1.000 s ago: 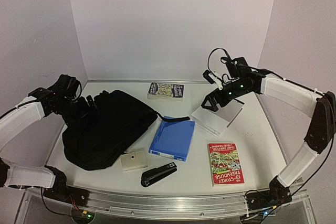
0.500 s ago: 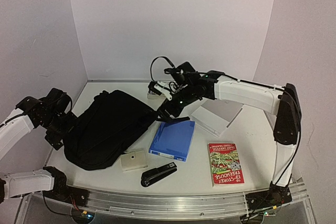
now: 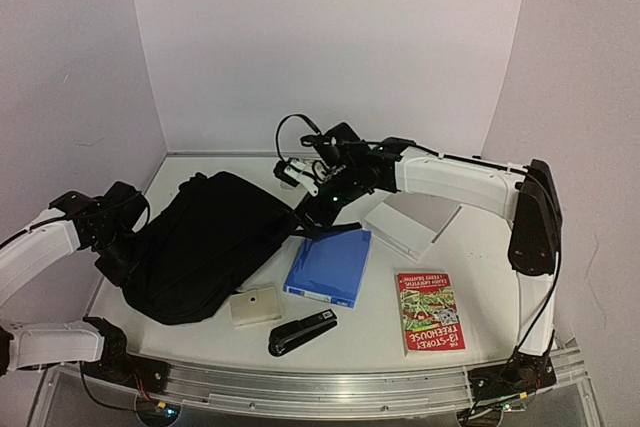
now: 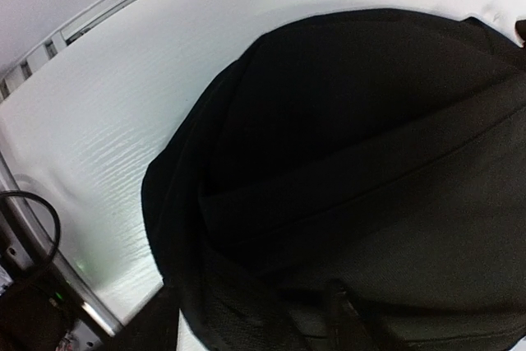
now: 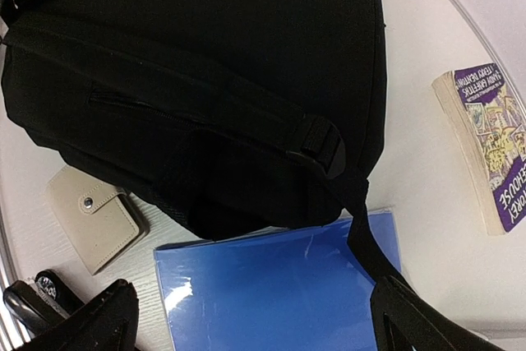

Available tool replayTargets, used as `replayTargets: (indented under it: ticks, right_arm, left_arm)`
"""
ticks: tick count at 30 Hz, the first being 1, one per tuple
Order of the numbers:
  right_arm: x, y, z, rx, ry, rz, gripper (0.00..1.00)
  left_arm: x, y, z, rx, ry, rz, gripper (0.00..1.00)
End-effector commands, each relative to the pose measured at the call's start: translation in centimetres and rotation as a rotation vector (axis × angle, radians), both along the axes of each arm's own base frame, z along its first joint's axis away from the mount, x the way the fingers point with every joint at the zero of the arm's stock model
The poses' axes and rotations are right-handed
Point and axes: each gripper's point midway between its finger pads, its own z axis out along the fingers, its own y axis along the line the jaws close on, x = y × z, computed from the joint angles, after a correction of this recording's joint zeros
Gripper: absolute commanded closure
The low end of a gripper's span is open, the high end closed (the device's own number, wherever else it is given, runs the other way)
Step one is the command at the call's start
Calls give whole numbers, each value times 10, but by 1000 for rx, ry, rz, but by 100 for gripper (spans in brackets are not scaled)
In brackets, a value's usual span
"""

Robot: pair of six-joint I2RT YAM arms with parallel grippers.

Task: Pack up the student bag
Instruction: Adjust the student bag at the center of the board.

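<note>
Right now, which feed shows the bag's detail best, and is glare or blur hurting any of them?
Right wrist is best: sharp, the student bag shows its seams and buckle, with mild glare on the blue folder. Left wrist: the bag fills the frame, underexposed, against washed-out table. Top external: evenly lit, soft shadows, bag reads near-featureless black.

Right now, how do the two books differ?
The red book lies near the front right, clear of everything; the purple book lies at the back, near the bag. From above the red book shows whole, while the right arm hides most of the purple one. Both lie flat, cover up.
</note>
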Motion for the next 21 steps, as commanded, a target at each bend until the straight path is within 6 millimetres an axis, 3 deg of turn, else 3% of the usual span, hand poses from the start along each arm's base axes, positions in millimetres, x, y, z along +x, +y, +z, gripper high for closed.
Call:
replayTargets:
  ticks: [1,3,6,11,17,21]
  right_arm:
    - [6,-2,27,24,-50,-20,2]
    - [7,-3,31,27,-54,-26,2]
    - [6,0,43,45,-47,-24,2]
    - [3,9,70,96,-38,5,2]
    - [-11,33,105,190,-40,70,2]
    - [-30,50,128,190,-159,162,2]
  left_arm:
    - [19,1,24,-6,-145,-1,71]
    - [23,0,36,-12,-192,-14,86]
    - [36,-7,57,-32,-274,-56,100]
    - [66,-24,109,-65,-446,-161,100]
    - [96,-42,203,-101,-709,-258,100]
    - [113,-57,257,-133,-837,-325,100]
